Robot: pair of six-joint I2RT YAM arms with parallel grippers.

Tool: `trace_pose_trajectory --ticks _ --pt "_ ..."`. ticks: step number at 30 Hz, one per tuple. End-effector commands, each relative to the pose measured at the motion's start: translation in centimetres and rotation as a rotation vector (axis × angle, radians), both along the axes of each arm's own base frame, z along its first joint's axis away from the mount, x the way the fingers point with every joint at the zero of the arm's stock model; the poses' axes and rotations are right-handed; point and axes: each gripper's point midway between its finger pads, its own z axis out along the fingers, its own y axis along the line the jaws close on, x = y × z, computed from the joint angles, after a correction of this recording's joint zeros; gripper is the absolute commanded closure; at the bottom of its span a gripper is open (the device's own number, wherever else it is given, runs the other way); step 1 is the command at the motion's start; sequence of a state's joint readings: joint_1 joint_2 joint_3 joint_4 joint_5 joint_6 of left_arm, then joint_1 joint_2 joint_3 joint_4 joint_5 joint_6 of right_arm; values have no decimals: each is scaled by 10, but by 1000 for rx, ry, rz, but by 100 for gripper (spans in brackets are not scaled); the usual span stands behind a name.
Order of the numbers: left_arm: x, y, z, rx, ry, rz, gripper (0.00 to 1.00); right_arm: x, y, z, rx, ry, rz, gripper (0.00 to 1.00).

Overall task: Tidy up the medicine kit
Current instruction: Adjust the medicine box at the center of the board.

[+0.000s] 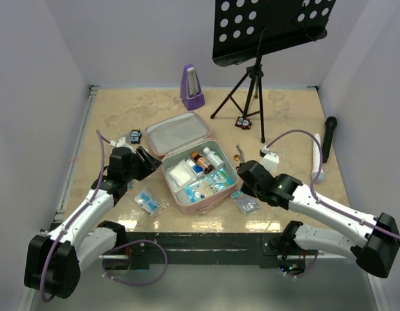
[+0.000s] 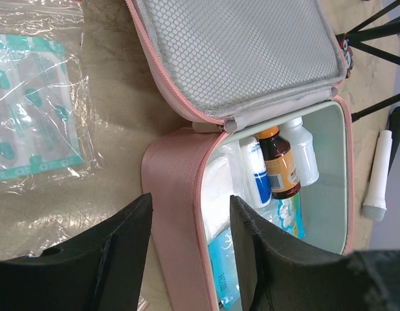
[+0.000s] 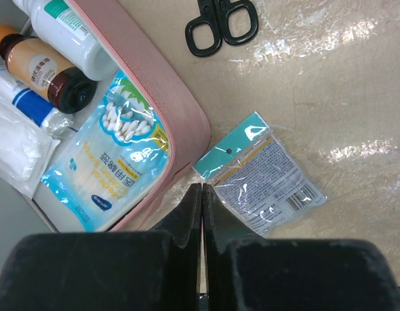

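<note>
Nearest, my right gripper [image 3: 201,189] has its jaws pressed together, seemingly on nothing, with a sealed packet [image 3: 261,178] close by them. My left gripper [image 2: 190,202] is spread, the pink wall of the medicine kit [image 1: 187,136] between its fingers. The kit lies open mid-table, at my twelve o'clock.

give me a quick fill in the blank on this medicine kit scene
1. The medicine kit has its lid ___.
2. The right gripper is ___.
3. The scissors have ___ handles.
4. The brown bottle has an ___ cap.
Missing words: open; shut; black; orange.
</note>
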State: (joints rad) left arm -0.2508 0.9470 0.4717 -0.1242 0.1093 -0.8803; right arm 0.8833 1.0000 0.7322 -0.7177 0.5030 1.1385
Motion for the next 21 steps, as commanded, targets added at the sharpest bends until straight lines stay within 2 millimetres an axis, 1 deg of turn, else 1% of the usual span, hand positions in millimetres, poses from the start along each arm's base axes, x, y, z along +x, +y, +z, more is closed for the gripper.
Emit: trace_pose_trajectory --ticks 1,3,6,12,15,21 --pt "3 -4 6 -30 -31 -3 44 2 13 -10 -12 24 62 100" --pt "3 -4 3 -29 -19 -1 45 3 22 -19 -14 39 101 100" --pt "3 -3 1 -27 -11 4 45 7 34 -23 -4 39 142 100" --pt "10 -7 3 -34 -26 -11 45 24 52 -20 -12 0 183 100" --pt "15 -9 6 -37 -36 -14 45 30 65 -24 -6 -3 221 100" --pt "27 -7 7 -14 -22 3 45 52 88 -25 -31 -44 272 100"
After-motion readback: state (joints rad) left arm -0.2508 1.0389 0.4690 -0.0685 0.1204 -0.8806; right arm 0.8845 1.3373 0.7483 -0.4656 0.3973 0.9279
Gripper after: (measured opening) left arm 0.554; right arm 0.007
